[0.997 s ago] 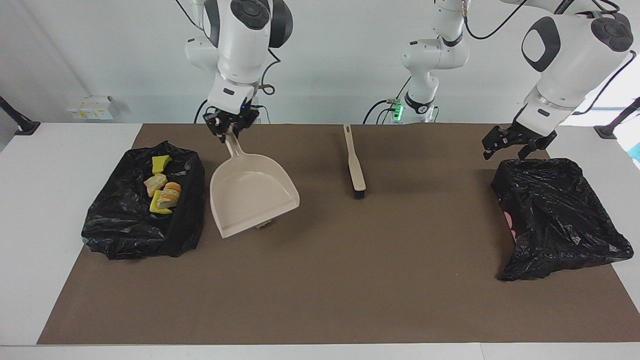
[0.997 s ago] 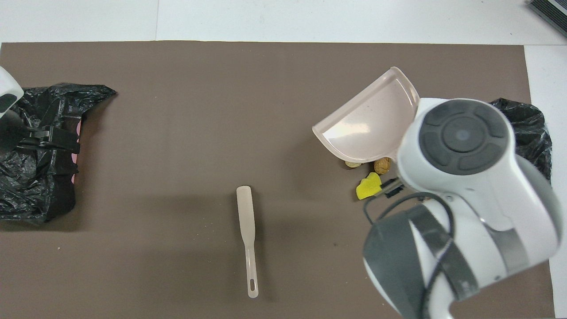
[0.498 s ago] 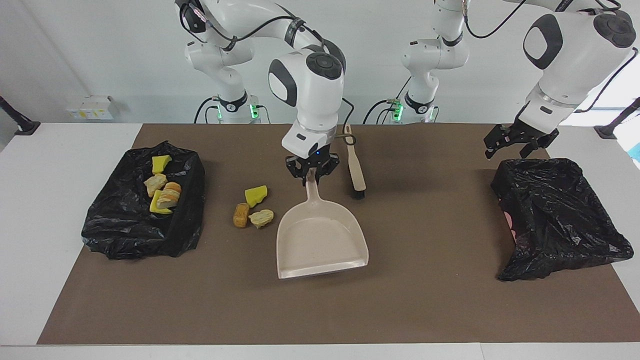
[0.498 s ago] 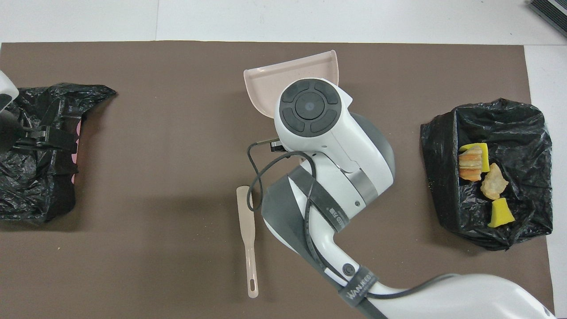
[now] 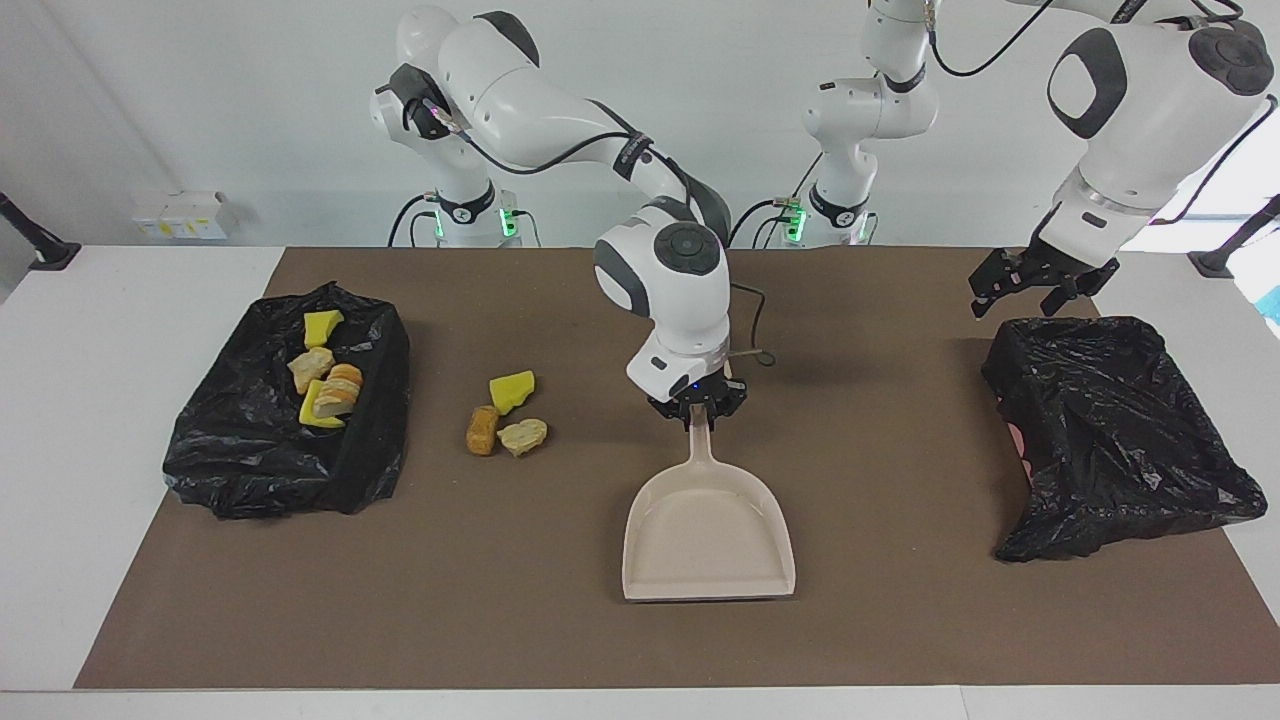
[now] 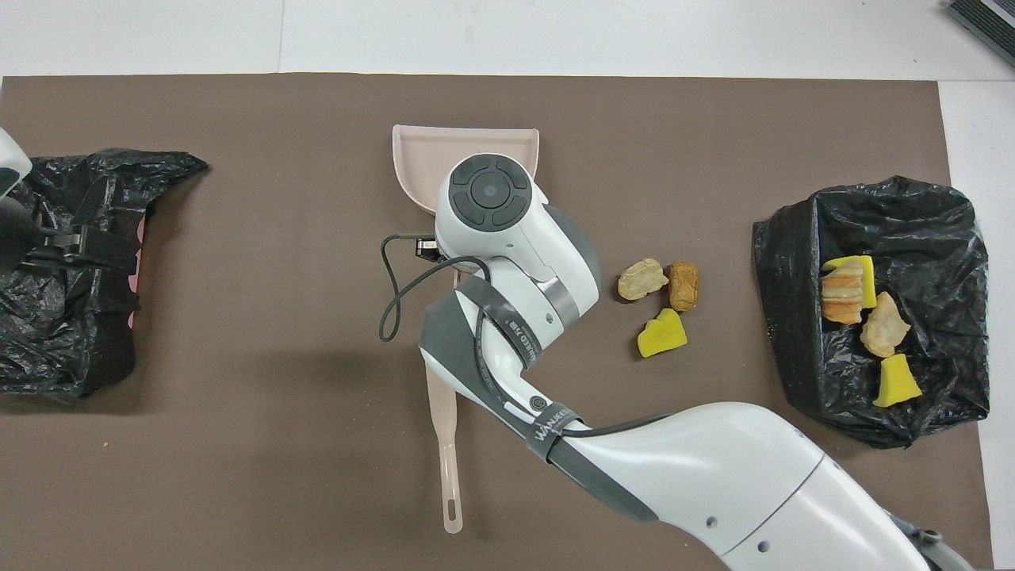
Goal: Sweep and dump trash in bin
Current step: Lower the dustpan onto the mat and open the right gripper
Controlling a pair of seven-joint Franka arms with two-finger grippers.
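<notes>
Three scraps left on the mat

Right gripper is clamped on the beige plastic dustpan handle, mid-table. Three yellow-foam and crusty-brown trash lumps lie beside the black-bagged bin holding four more. Set the pan's lip flat. Left gripper waits open over another black bag. Beige brush half hidden

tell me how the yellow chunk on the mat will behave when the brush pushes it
The yellow chunk looks like foam, so probably light and squashy. Its flat faces suggest it will slide or tumble rather than roll. Two bread lumps lie beside it and would likely get shoved along.
</notes>
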